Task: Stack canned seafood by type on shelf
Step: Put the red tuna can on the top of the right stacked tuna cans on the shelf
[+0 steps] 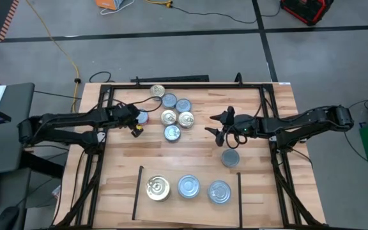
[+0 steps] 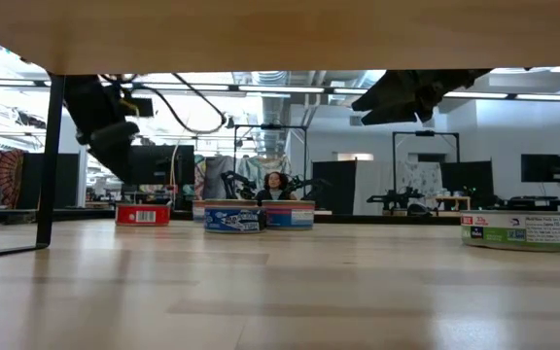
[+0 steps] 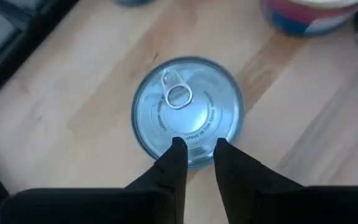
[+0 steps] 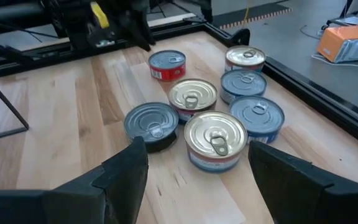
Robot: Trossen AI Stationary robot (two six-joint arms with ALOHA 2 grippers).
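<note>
Above a red-sided tin (image 3: 187,112) beside the loose cluster, the left gripper (image 3: 196,149) hovers, fingers narrowly parted, aligning to grasp. Right gripper (image 4: 194,163) waits wide; the shelf (image 1: 187,206) carries three tins.

silver-topped tin (image 3: 186,111), red-sided tin (image 4: 167,66)

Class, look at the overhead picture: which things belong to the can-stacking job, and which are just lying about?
Job: loose cans; lone can; three shelved cans; shelf; left claw; right claw.

Lying about: yellow cable; orange box; red case.
</note>
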